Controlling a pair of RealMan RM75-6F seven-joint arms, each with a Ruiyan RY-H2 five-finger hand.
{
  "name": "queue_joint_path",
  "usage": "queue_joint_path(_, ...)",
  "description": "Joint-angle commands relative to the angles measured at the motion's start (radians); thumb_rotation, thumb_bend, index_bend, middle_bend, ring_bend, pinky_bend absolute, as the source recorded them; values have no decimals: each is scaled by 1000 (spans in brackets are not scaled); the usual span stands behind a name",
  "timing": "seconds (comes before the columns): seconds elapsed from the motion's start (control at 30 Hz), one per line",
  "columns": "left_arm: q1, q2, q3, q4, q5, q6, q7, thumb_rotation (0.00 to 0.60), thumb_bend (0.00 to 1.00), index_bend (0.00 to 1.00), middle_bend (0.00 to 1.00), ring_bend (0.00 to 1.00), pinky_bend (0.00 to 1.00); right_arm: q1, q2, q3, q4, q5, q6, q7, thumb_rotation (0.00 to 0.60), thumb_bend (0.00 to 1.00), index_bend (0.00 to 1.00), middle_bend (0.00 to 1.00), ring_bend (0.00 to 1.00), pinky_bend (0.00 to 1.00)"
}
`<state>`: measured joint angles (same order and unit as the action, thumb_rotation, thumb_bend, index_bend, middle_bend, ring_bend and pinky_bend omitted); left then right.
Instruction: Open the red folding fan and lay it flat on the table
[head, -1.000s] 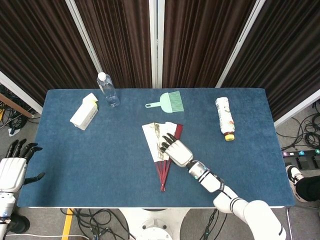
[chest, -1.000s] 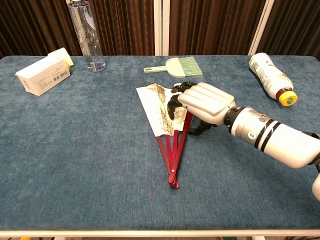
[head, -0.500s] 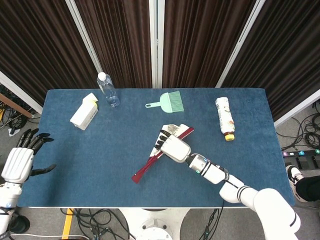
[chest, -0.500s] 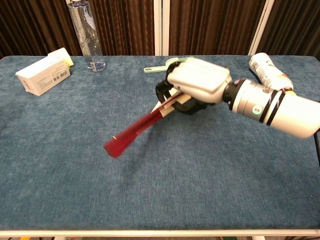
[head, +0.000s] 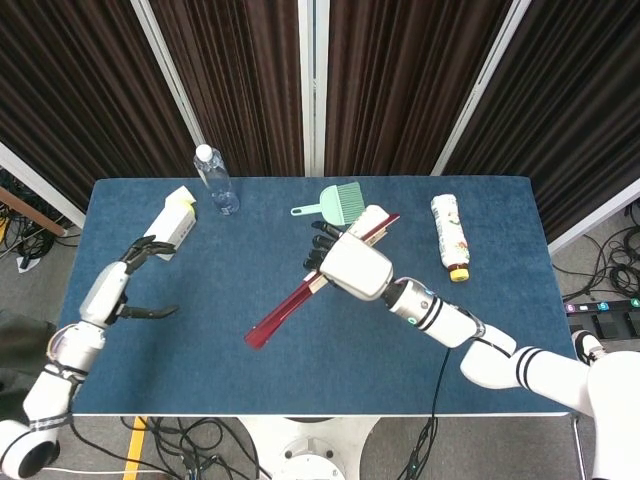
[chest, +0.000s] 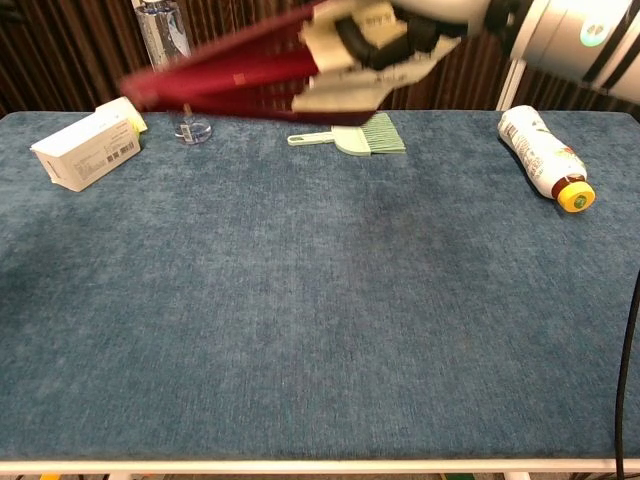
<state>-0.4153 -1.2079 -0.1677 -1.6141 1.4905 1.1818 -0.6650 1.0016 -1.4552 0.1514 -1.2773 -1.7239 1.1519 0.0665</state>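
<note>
The red folding fan (head: 305, 297) is up off the blue tabletop (head: 200, 330), held in the right hand (head: 352, 264), whose dark fingers (head: 322, 244) are wrapped around it near its paper end. It is partly open, seen edge-on from above: red ribs forming a narrow bar slanting down toward the robot's left, with a cream edge of paper showing past the hand (in the chest view it is motion-blurred near the top edge). The left hand (head: 112, 292) hovers over the tabletop's left side, fingers apart, holding nothing.
</note>
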Motion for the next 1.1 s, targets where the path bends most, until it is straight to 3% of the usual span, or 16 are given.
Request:
queue_joint_path(0.03,-63,-68,-36,-22,-59,-69,-62,600,0,234,195,53,179,11,4,40,-28,39,-2,-50,600,769,867,632,390,203)
queue_joint_path(0.2,-118,-157,-92,-36,-144,-100,-24,600,0,234,195,53,197,32,-32,87,-49,97,-28,-119,600,767,864,632,388,200)
queue_joint_path(0.57,-195,-336,-176,-65,-368,-92,209,600,0,265,222,54,201,82,-148,180,-32,240,-64,-297,600,764,845,632,384,175)
queue_joint_path(0.8,-219,-448,-247,-49,-486,-42,254,600,0,271,235,105,232,97,-184,202,-35,302,-83,-348,600,764,835,631,379,166)
queue_joint_path(1.1,-246,-551,-309,-1,-549,-11,269,600,0,354,315,162,262,123,-237,221,7,352,-91,-394,600,764,829,631,376,144)
